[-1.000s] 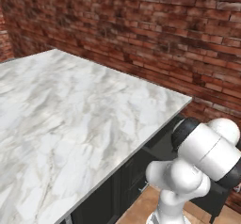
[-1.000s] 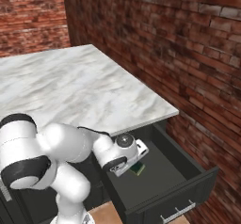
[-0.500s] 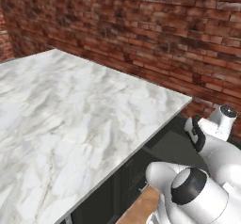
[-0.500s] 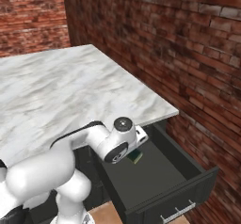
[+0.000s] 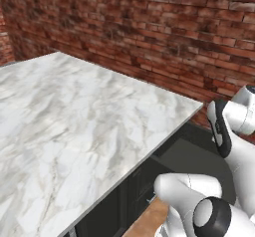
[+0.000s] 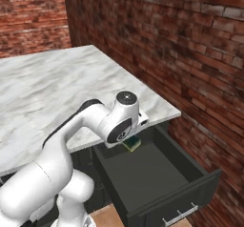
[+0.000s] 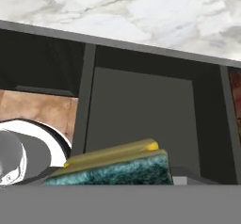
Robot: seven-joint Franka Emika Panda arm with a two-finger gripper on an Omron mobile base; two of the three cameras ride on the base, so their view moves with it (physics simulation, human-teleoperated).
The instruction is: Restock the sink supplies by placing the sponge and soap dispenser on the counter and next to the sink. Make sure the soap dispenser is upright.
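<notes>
fingers hidden, sponge (image 7: pixel 117 166) against hand, above open drawer (image 6: pixel 157 178)

drawer (image 6: pixel 157 183): dark, pulled open, below gripper | brick wall (image 6: pixel 190 45): beyond gripper | wood floor (image 5: pixel 144 223): beneath drawer

No readable text, label, brand, number or sign anywhere.

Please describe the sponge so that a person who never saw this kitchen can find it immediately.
Find the marble counter by the brick wall, then the open dark drawer under its corner. The sponge is held above the back of that drawer, just below the robot's white wrist. It is a small yellow block with a dark green side, the one coloured thing against the black drawer.
</notes>
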